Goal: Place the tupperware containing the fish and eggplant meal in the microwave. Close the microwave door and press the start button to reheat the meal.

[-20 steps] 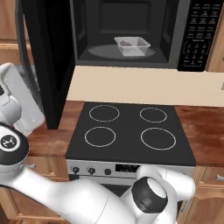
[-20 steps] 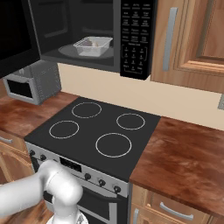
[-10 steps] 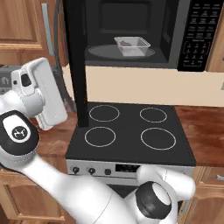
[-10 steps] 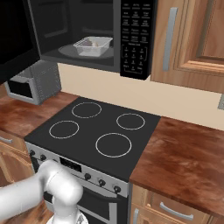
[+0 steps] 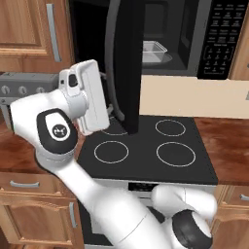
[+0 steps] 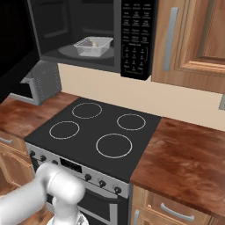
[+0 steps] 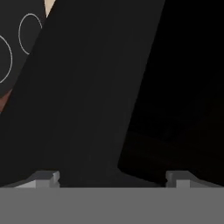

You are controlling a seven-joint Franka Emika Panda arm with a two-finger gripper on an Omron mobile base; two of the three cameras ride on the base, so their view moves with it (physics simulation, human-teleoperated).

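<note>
The two small grey fingers (image 7: 47, 178) stand spread wide and released, gripping nothing, right up against the wide black microwave door (image 5: 127, 68), which stands half swung, edge-on above the black four-ring glass stove (image 5: 146, 148). Beyond it, inside the large black microwave (image 6: 92, 35), the shallow clear-grey rectangular tupperware (image 6: 93, 46) sits on the round turntable, with a small pale piece visible inside.

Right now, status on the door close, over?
Pincer open, holding nothing, right up against the microwave door. Door partly swung, not shut. Tupperware inside on the turntable. Nothing blocking the swing.
</note>
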